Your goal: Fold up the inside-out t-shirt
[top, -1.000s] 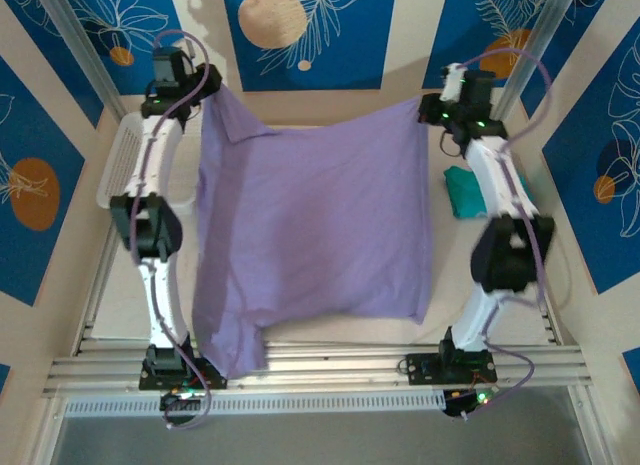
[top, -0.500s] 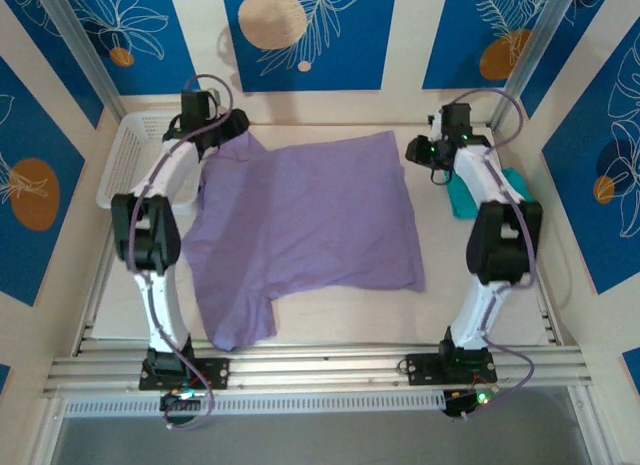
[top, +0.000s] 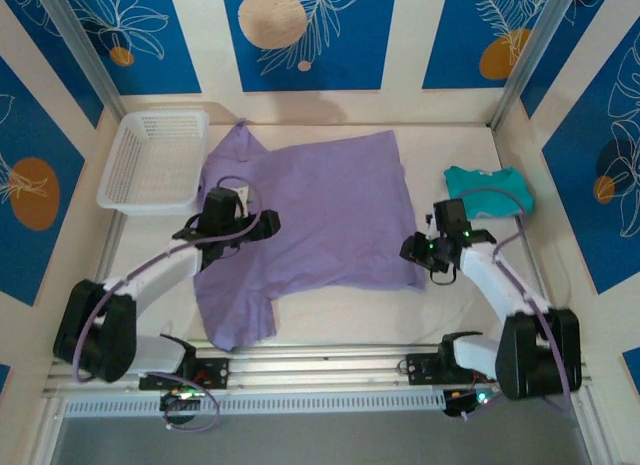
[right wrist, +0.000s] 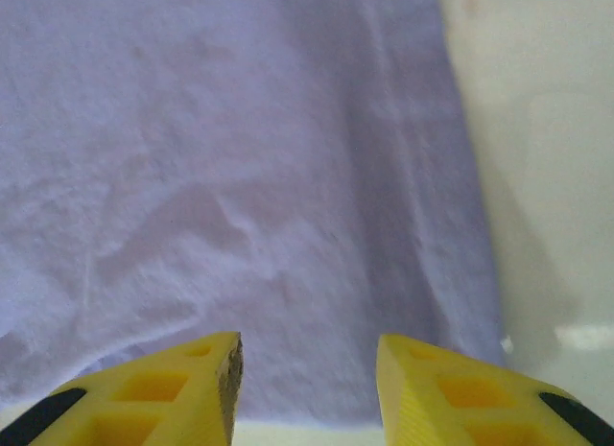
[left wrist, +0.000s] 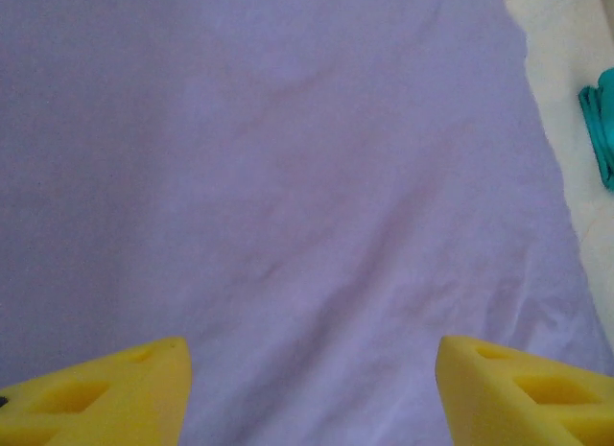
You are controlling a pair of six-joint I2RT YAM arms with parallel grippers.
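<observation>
The soft light purple t-shirt (top: 320,205) lies spread flat in the middle of the pale table (top: 340,310). The left gripper (left wrist: 312,388) hangs over it with its yellow fingers wide apart, holding nothing. The right gripper (right wrist: 307,374) is over the shirt's near right corner, fingers partly open and empty too. A white plastic basket (top: 155,160) sits just beside the shirt's far left corner. A small teal-green cloth (top: 488,185) lies off to the right, apart from the shirt.

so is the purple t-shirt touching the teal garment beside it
Apart. The top view shows a strip of bare table between the t-shirt and the teal garment; the left wrist view shows the same gap.
</observation>
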